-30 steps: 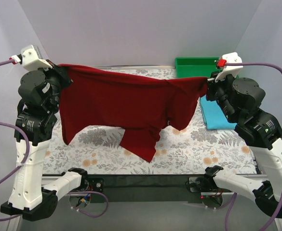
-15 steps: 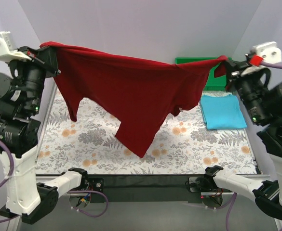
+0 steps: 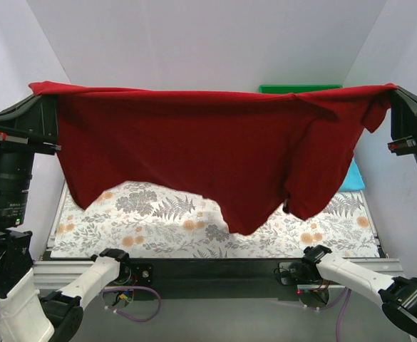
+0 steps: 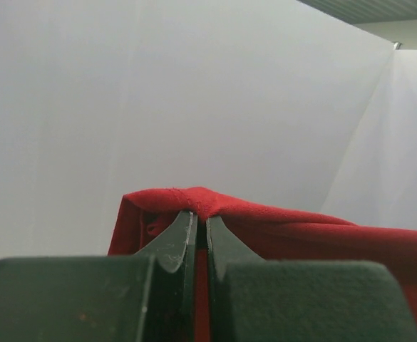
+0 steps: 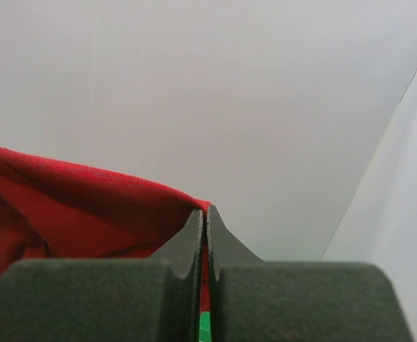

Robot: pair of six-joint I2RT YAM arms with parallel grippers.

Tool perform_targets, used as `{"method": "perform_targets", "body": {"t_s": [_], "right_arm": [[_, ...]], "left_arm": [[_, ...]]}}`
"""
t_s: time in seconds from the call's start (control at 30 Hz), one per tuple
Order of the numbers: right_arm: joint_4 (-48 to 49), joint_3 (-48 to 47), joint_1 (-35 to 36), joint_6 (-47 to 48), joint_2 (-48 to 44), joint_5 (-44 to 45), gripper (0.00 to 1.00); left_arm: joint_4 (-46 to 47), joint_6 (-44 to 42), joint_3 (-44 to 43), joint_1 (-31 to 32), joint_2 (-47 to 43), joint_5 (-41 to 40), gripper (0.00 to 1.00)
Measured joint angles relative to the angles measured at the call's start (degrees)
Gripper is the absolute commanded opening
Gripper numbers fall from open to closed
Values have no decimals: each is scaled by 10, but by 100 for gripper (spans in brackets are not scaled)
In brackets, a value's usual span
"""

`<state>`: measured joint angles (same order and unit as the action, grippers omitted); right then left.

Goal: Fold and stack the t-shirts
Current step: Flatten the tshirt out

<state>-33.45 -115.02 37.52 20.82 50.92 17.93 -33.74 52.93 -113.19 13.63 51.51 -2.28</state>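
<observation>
The dark red t-shirt [image 3: 208,149] hangs spread wide, high above the table, stretched between both arms. My left gripper [image 3: 40,96] is shut on its upper left corner, and my right gripper [image 3: 393,92] is shut on its upper right corner. In the left wrist view the jaws [image 4: 200,217] pinch a fold of red cloth [image 4: 301,235]. In the right wrist view the jaws [image 5: 205,212] pinch the red shirt's edge [image 5: 73,206]. The shirt's lower edge hangs unevenly, lowest near the middle. Only a sliver of the light blue t-shirt [image 3: 356,178] shows at the right, behind the red one.
The floral tablecloth [image 3: 158,221] shows below the hanging shirt. The green tray [image 3: 301,89] peeks over the shirt's top edge at the back right; a green strip [image 5: 204,328] shows between the right jaws. White walls enclose the table on three sides.
Both arms have risen and moved apart, lifting and stretching the red shirt. It now hangs wider and closer to the camera and hides most of the blue shirt and the tray.
</observation>
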Motion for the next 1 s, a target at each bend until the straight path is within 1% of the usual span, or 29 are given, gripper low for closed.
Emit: {"method": "perform_targets", "body": {"t_s": [0.1, 0.2, 0.27, 0.37, 0.47, 0.57, 0.7, 0.87, 0.93, 0.97, 1.0], "right_arm": [[1, -4, 0, 6, 26, 4, 1], [4, 4, 0, 11, 70, 17, 1], [7, 25, 0, 17, 105, 29, 1], [26, 73, -6, 30, 169, 44, 1], [52, 105, -32, 34, 253, 37, 1], [88, 134, -67, 32, 346, 14, 1], [136, 168, -97, 31, 455, -24, 1], [185, 172, -103, 32, 556, -58, 1], [196, 165, -103, 32, 590, -63, 1], [205, 151, -103, 33, 621, -65, 1], [210, 146, -103, 33, 633, -66, 1]], "left_arm": [[7, 0, 23, 0, 3, -4, 0], [19, 0, 72, 0, 16, -23, 0], [29, 0, 120, 0, 28, -44, 0], [64, 0, 228, 0, 60, -85, 0], [105, 0, 323, -9, 134, -118, 0], [136, 10, 381, -32, 236, -133, 0], [170, 43, 423, -71, 341, -133, 0], [212, 82, 439, -124, 418, -120, 0], [228, 89, 439, -142, 440, -116, 2], [234, 91, 439, -148, 451, -115, 5], [240, 93, 439, -154, 463, -114, 7]]}}
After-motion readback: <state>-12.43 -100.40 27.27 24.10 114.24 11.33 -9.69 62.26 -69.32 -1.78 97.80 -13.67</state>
